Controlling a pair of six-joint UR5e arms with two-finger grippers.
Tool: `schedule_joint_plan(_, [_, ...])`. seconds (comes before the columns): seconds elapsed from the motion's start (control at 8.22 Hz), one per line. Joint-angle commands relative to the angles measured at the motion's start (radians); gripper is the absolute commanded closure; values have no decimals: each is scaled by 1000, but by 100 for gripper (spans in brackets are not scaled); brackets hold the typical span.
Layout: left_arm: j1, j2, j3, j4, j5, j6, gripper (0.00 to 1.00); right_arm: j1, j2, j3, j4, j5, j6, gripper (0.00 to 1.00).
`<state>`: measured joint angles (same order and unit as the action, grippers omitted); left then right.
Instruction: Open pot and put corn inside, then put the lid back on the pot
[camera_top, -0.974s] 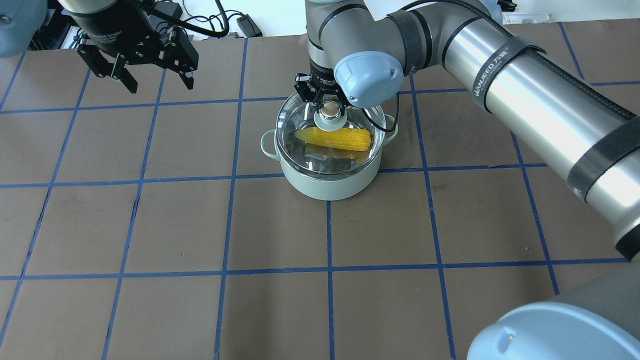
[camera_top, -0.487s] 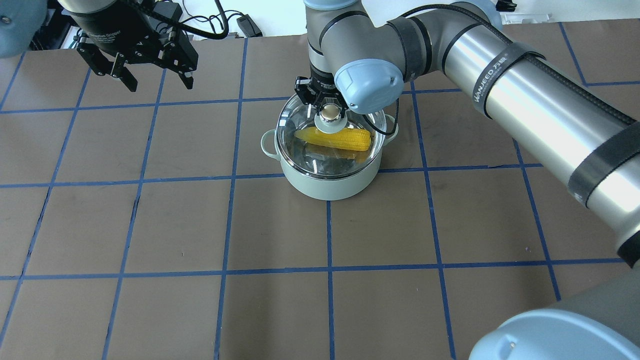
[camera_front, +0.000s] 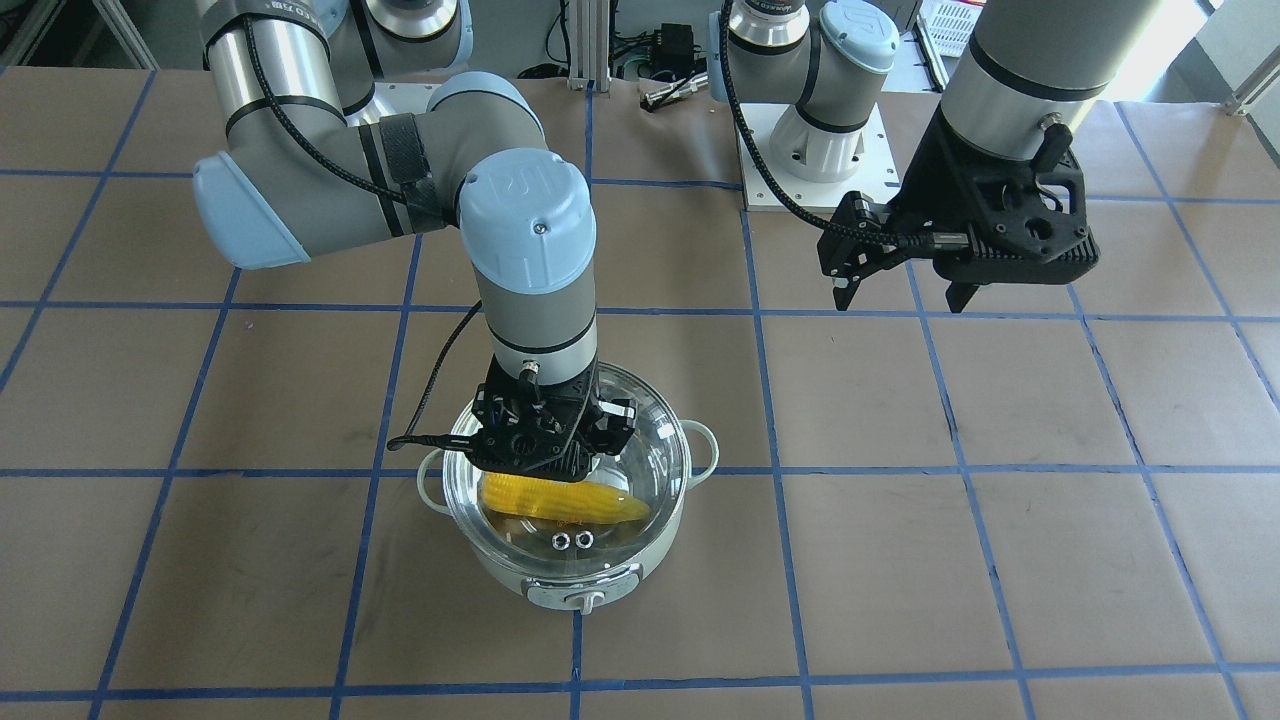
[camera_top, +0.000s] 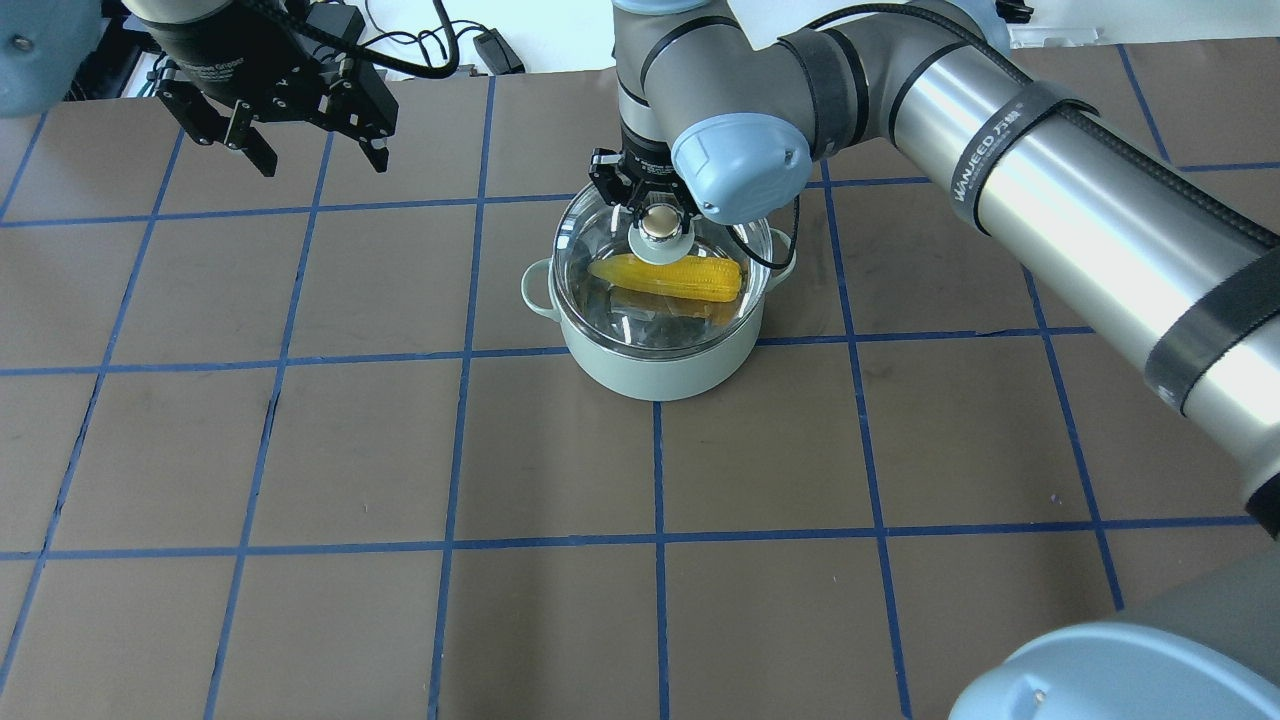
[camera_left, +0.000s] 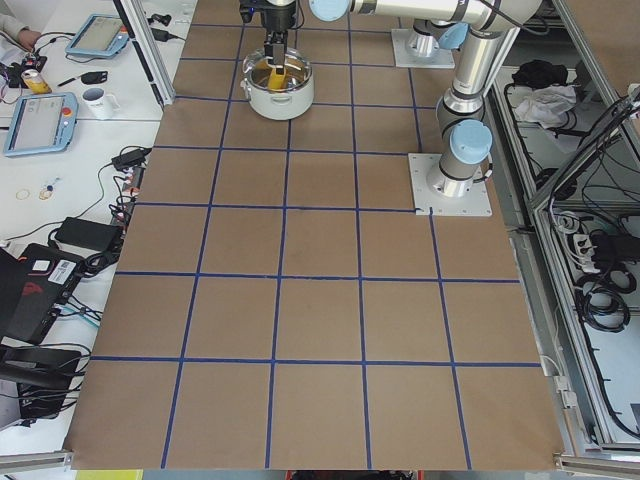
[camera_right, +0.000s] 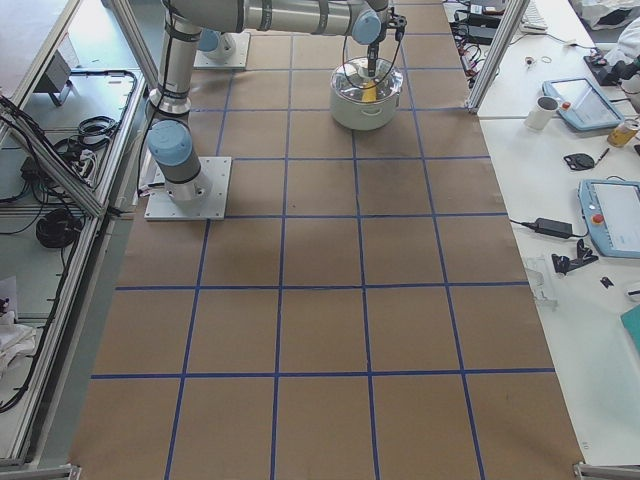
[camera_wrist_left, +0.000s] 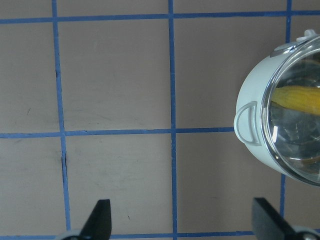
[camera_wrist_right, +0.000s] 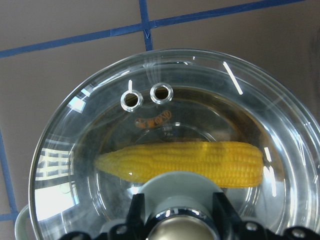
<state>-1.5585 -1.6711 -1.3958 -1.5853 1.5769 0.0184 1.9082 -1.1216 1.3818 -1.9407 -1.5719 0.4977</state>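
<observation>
The mint-green pot (camera_top: 650, 375) stands on the table at the far middle. The yellow corn (camera_top: 680, 277) lies inside it, seen through the clear glass lid (camera_top: 600, 245), which sits on the pot's rim. My right gripper (camera_top: 657, 212) points straight down over the lid. In the right wrist view its fingers (camera_wrist_right: 137, 212) stand on both sides of the beige knob and close on it. The corn (camera_wrist_right: 200, 160) and two vent rings show under the glass (camera_wrist_right: 250, 100). My left gripper (camera_top: 322, 165) hangs open and empty above the table at the far left, apart from the pot (camera_wrist_left: 252, 100).
The table (camera_top: 300, 450) is brown paper with a blue tape grid. The pot's control knob (camera_front: 588, 601) faces away from the robot. Cables and a power brick (camera_top: 497, 50) lie beyond the far edge. The right arm's wrist (camera_top: 740, 165) hangs over the pot.
The left gripper has stayed where it was. The right arm has stayed above the pot. The lid and the corn have stayed in place.
</observation>
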Motion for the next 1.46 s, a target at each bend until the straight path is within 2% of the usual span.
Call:
schedule_joint_plan(0.0, [0,-6,-6,8,0,-3,0,0,-7,-1,5,3,13,100])
schedule_joint_plan(0.24, [0,-6,-35,89,-2,-9,0,0,-3,-1,6,33,31,100])
schedule_joint_plan(0.37, [0,-3,-45,94,0,-9,0,0,-1,-1,9,50,57,100])
schedule_joint_plan(0.85, [0,4,-48,93,-2,-3,0,0,3,-1,42,12,38,100])
schedule_joint_plan(1.34, [0,-1,-48,93,-2,-3,0,0,6,-12,36,15,39,100])
